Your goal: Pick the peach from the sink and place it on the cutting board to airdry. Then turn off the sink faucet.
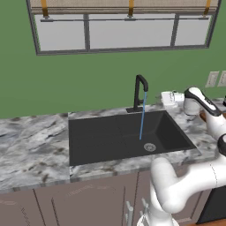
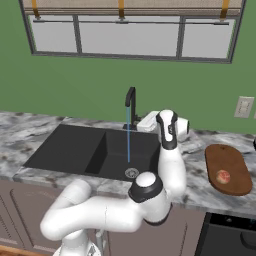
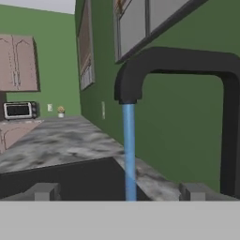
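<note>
Green-walled kitchen, marble table (image 1: 35,145). The claw (image 3: 119,191) is hanging spread open, gripping nothing, facing the slim matte black faucet (image 3: 187,84), water running. That's rigid metal, I'd push near its base. The small orange-red peach (image 2: 223,176) is sitting on the reddish-brown wooden cutting board (image 2: 235,165).

In the right base view the arm hides the near right corner of the sink (image 2: 75,145). In the hand view the gripper (image 3: 120,191) fingertips show low at both sides, spread wide apart.
</note>
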Controlling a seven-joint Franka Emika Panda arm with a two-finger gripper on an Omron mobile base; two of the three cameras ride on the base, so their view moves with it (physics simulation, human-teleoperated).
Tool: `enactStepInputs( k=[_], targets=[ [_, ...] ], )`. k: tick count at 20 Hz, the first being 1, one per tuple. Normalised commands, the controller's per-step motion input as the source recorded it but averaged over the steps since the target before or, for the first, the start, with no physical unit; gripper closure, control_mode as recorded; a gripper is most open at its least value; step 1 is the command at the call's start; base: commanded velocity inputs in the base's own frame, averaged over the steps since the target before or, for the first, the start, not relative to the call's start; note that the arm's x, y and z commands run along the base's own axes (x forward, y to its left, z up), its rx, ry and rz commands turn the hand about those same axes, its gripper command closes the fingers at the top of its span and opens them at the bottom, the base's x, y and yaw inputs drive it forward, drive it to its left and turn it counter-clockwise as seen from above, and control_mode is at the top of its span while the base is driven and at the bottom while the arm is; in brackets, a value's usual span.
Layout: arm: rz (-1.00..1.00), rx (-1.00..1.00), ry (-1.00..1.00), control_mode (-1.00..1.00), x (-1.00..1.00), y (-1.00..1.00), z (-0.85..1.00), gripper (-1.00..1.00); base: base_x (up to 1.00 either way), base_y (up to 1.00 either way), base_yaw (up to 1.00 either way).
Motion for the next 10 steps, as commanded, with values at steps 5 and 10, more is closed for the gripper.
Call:
enactStepInputs(
  k=[5,10],
  targets=[
    [-0.04,0.0,0.03,-1.0,0.31,-0.02,-0.13,-1.0,0.0,0.0,0.0],
    [-0.01,0.0,0.02,-1.0,0.36,-0.04,-0.09,-1.0,0.0,0.0,0.0]
  ],
)
